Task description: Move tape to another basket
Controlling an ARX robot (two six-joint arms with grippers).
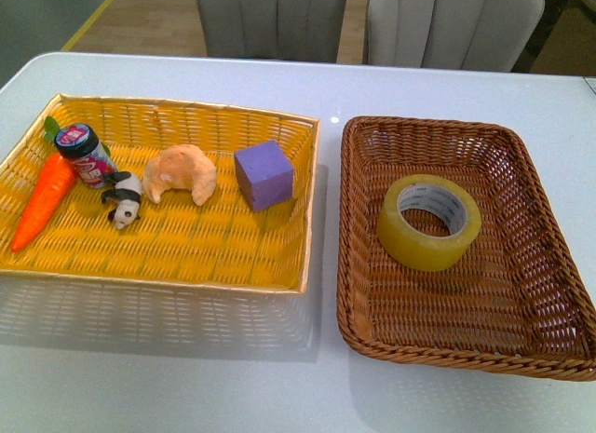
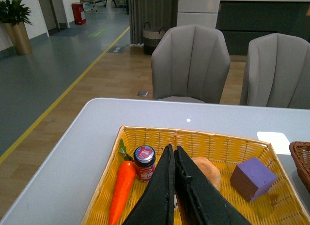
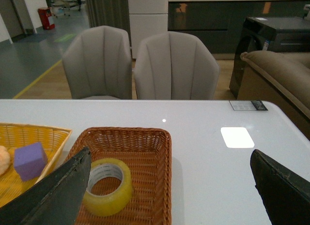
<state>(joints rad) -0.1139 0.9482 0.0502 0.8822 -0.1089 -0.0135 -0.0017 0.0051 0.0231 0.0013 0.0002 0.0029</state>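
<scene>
The yellowish tape roll (image 1: 429, 222) lies flat in the dark brown wicker basket (image 1: 549, 256) on the right of the white table. It also shows in the right wrist view (image 3: 107, 187), inside the brown basket (image 3: 150, 167). My right gripper (image 3: 169, 159) is wide open and empty, held above the table beside that basket; one finger (image 3: 58, 191) overlaps the tape's edge in the picture. My left gripper (image 2: 173, 152) is shut and empty, above the yellow basket (image 2: 213, 142). Neither arm shows in the front view.
The bright yellow basket (image 1: 279, 256) on the left holds an orange carrot toy (image 1: 45, 198), a small jar (image 1: 86, 155), a panda figure (image 1: 123, 199), a tan croissant toy (image 1: 182, 173) and a purple cube (image 1: 264, 174). Two grey chairs (image 1: 372, 23) stand behind the table.
</scene>
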